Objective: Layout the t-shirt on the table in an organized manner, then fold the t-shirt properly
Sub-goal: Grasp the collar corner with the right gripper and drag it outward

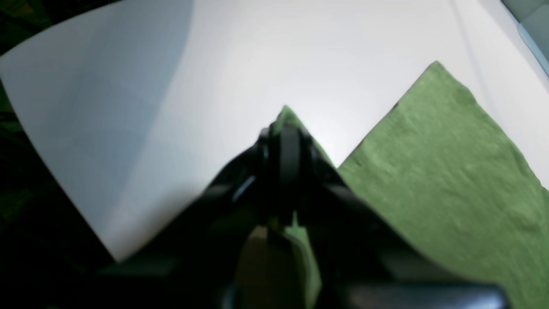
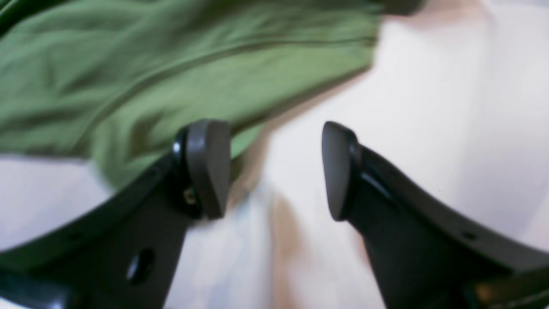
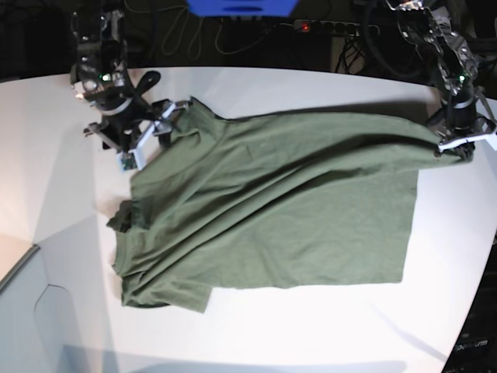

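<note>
Shirt (image 3: 287, 210) is spread, wrinkled, across the worktop (image 3: 256, 334). One corner is clamped in the left gripper (image 1: 286, 128). Right gripper (image 2: 274, 171) jaws are held apart beside a shirt edge.

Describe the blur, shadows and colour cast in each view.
Left wrist: left gripper blurred and dark, shadow across the table. Right wrist: t-shirt smeared, table tinted pinkish, right gripper pads fairly sharp. Base: sharpest, soft shadows beneath the shirt, dim background.
</note>
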Motion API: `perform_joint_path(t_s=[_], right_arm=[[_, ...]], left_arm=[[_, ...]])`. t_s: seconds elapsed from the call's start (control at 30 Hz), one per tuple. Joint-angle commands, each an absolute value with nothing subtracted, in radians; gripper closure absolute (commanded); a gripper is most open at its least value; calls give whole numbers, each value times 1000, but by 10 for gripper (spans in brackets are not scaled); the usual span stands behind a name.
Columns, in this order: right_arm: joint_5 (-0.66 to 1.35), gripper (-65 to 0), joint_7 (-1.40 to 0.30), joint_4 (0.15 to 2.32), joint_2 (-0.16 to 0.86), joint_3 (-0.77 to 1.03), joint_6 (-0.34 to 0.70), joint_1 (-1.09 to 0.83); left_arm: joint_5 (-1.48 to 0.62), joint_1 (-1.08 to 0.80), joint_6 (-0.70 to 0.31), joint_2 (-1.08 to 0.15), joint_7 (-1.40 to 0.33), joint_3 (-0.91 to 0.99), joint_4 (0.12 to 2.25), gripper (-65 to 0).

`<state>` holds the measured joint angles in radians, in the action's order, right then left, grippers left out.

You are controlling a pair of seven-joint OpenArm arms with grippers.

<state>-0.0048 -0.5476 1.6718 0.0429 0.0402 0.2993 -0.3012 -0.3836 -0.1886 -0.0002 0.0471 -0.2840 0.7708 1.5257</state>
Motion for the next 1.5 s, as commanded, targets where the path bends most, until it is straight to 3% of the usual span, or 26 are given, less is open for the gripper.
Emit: perform_joint_path(t_s=[0.0,0.47,0.57,0.8,1.47], right_arm=[[-2,-337,-529,1689,44,33,305,-295],[-1,-328,-529,1558,35,7,305,-254],[-1,-264,-529,1558,31,-22,305,-255],[-2,0,-530,1560,28,-44,305,-257],[-2,0,-582,1913,-8,82,298,-568]], left_arm=[[-384,-185,-5,36,-257,773,1546,-1],[-384,-196,-5,36,-257,774,1546,-1],[-384,-196,-5,36,-257,774,1544,-1],[-384,-196,-5,36,-257,774,1544,-1],[-384,-191,-5,38,-257,773,1544,-1]])
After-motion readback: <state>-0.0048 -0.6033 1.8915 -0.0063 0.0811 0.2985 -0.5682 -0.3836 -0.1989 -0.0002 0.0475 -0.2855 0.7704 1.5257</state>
